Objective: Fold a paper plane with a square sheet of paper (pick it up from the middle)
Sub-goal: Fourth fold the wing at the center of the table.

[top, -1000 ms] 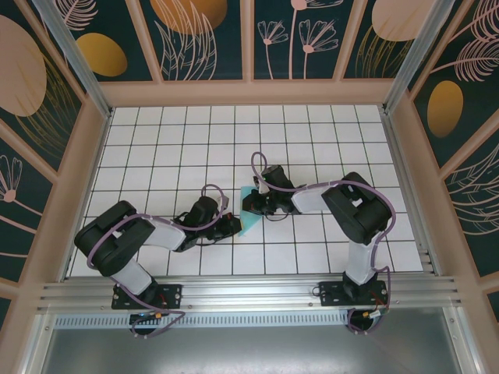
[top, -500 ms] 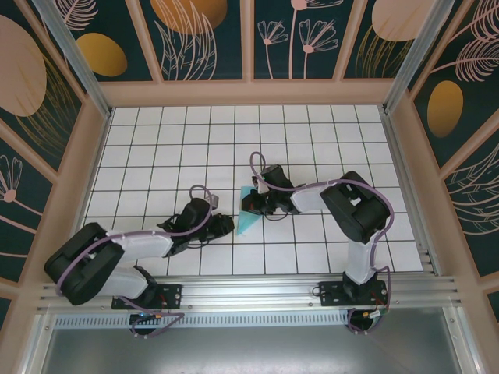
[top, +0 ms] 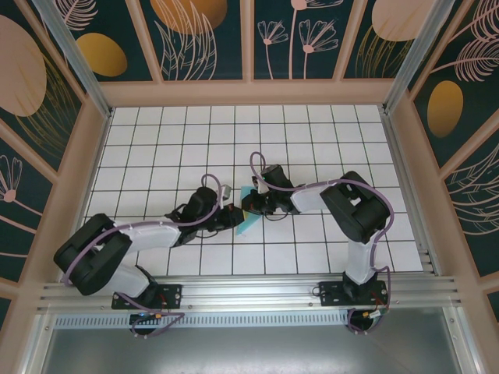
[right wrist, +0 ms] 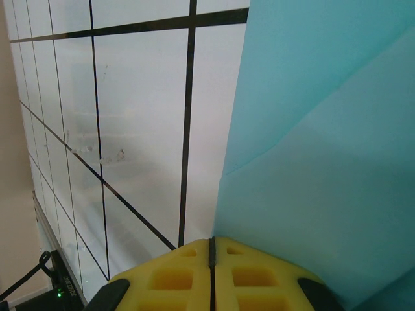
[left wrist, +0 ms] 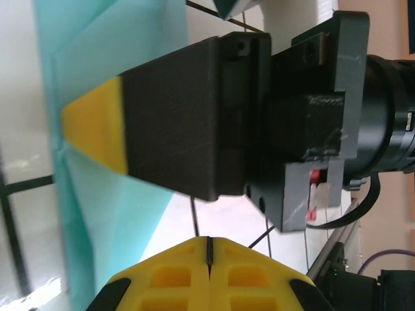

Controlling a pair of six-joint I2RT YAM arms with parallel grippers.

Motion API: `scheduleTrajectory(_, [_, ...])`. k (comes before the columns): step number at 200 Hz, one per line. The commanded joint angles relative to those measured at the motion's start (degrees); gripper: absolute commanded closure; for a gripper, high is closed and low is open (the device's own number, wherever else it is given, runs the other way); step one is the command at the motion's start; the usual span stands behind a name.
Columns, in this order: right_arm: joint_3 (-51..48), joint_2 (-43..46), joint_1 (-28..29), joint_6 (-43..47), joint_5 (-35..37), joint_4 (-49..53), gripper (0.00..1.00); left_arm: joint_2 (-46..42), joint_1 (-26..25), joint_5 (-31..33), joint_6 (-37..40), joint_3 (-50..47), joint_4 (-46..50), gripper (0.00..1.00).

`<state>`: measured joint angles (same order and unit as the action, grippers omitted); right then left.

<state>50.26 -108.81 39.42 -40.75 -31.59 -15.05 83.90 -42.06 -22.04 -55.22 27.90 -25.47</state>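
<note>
— Where do we find the creased turquoise-blue paper sheet [right wrist: 324, 129]?
— Near the middle of the white tiled tabletop [top: 156, 140], between both grippers.
— And their jaws?
— We see the left gripper [left wrist: 209, 245] pinched closed just beside it. The right gripper [right wrist: 211, 249] is closed too, its yellow-tipped fingers [left wrist: 97, 129] over the paper sheet; whether it grips, we cannot tell.

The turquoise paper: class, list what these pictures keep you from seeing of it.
- Top external: the left gripper and right gripper cover most of the paper, hiding its outline.
- Left wrist: the right gripper's black finger blocks the paper's middle.
- Right wrist: the picture's edges cut the paper off.
</note>
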Motion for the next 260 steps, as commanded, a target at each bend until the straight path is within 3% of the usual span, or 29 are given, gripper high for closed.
scheduleTrajectory(1, [0.27, -1.76, -0.48, 1.34, 1.45, 1.34, 0.90, 4.09, -0.10, -3.78, 2.05, 1.72, -1.91, 0.99])
scheduleTrajectory(52, [0.71, -2.10, -0.49, 1.18, 1.47, 1.34, 0.90, 6.16, -0.10, -0.58, 0.99, -1.64, -2.56, 1.00])
scheduleTrajectory(152, [1.40, -2.92, -0.34, 1.72, 2.30, 2.70, 0.90, 10.25, -0.12, -5.62, -2.97, -8.59, -12.23, 0.99])
scheduleTrajectory(260, [3.02, -3.52, -0.11, 2.45, 4.42, 5.57, 0.90, 9.61, -0.11, -10.20, 4.09, -10.17, 3.53, 0.99])
